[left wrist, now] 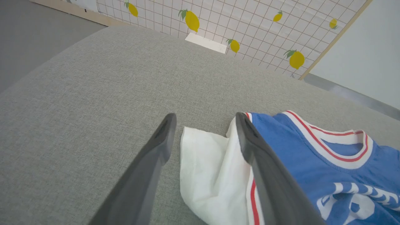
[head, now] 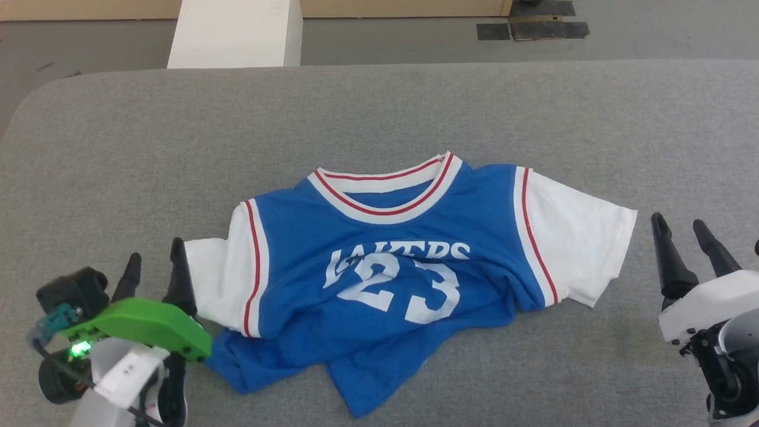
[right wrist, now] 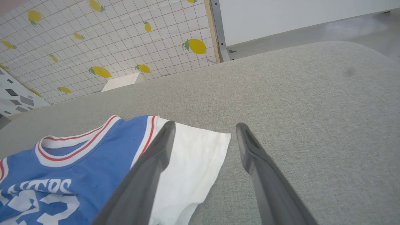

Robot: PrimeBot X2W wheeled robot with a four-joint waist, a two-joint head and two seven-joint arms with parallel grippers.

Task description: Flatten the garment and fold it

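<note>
Head view: royal-blue jersey shirt of soft fabric, with white sleeves, red-and-white striped trim, white number 23 and white lettering, lying chest-up on a grey fabric-covered table. Collar toward the far side, lower hem bunched into crumpled blue flaps on the near side. Sleeve on the robot's right spread flat; sleeve on the robot's left creased and partly doubled over. Left gripper, dark fingers under a green plastic bracket, just beside the shirt's creased sleeve, jaws wide apart and clamped on nothing; inner finger at the cuff edge, contact impossible to tell. Left wrist view: left gripper with fingers parted over the rumpled white sleeve of the shirt, one finger crossing the red stripe. Right gripper near the shirt's flat sleeve yet apart from it, jaws spread, empty. Right wrist view: right gripper with fingers parted, one over the flat white sleeve of the shirt, the other over bare table beside it. Beyond the shirt, past the table's far edge, a white rectangular block.
</note>
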